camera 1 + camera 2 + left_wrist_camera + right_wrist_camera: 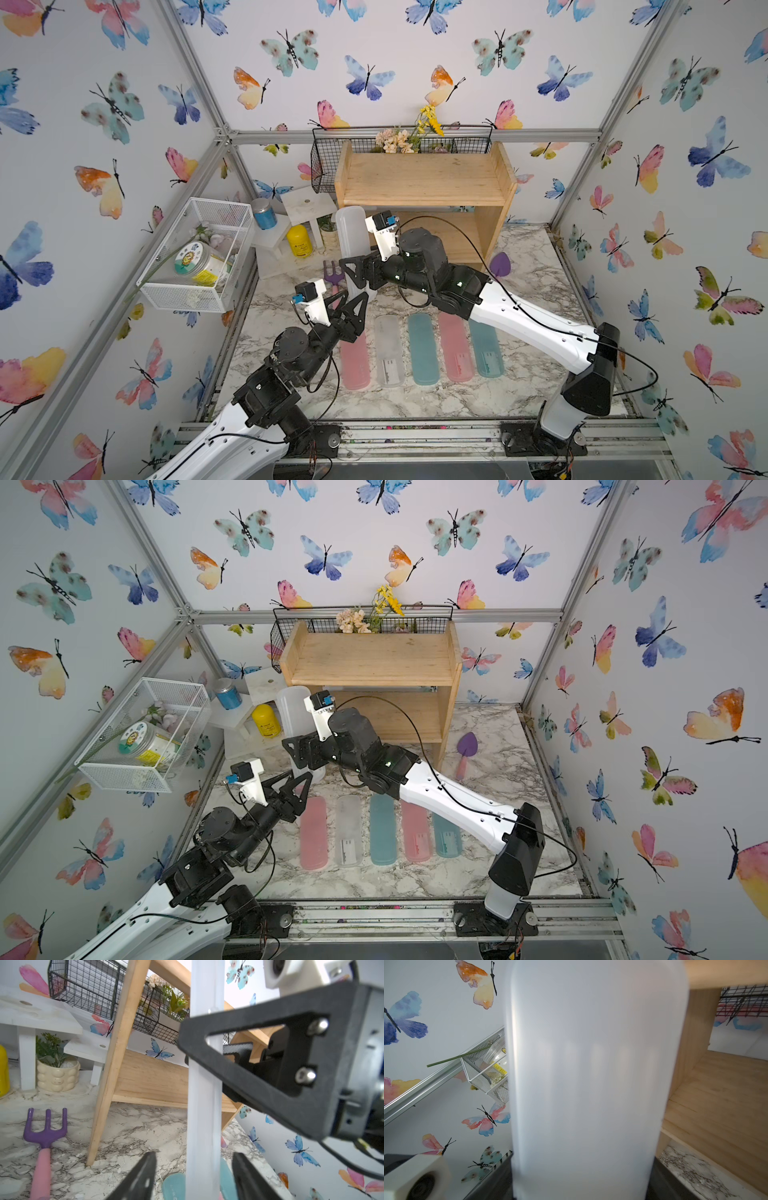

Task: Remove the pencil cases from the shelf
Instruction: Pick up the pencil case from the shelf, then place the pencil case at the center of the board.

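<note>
White arms (536, 320), black joints (419, 249), black cables (351, 1165)

No legible text; case labels (390, 371), jar label (189, 258) too small.

Robot lab test cell. Aluminium frame (540, 135) boxes scene; butterfly wallpaper (415, 62) on panel walls; marble-print tabletop (519, 382). Left arm (232, 444), right arm (540, 328) bolted to rail (415, 435) along bottom edge. Props: shelf (424, 178) upper centre, black wire basket (328, 166) behind it, white mesh basket (183, 297) at left.
</note>
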`<state>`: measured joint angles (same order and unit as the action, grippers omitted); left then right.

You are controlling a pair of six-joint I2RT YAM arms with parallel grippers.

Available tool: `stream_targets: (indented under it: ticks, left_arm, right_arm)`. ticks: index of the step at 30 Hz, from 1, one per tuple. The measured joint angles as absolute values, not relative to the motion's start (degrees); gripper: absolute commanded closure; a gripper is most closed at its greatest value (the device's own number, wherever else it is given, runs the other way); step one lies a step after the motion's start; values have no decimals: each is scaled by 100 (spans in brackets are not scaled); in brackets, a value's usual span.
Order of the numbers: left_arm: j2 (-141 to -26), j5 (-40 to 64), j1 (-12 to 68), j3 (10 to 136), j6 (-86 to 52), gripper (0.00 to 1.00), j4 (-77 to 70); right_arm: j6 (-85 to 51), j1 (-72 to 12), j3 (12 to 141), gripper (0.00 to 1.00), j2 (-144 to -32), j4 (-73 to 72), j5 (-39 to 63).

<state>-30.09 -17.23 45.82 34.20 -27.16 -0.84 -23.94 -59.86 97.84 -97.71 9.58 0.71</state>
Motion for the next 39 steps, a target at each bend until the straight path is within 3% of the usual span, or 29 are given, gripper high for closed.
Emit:
stream_targets:
  ticks: [6, 14, 18, 26, 32, 39]
  left_arm:
    - [-3037, -2484, 4582, 3573, -2790, 1, 296]
    - [-3140, -3566, 4582, 4274, -2239, 1, 526]
    - [-3245, -3927, 4582, 4735, -1992, 1, 681]
    - [-3422, -4108, 4582, 5162, -1931, 1, 1081]
    - [-3603, -4123, 4582, 5603, -2143, 1, 1800]
    - [-3214, -4375, 4582, 5723, -2521, 1, 2735]
  right_arm:
    - [-2344, -5986, 9448, 26, -9500, 1343, -460]
    - [-2683, -5975, 7771, 28, -8031, 1879, -969]
    - [-3170, -5999, 7089, 30, -7909, 1828, -819]
    - [-4226, -6783, 7137, 31, -9751, 1063, -202]
    - [-4757, -7227, 8385, 30, -11393, 545, 362]
    - [-5030, -7406, 9828, 28, -12488, 613, 362]
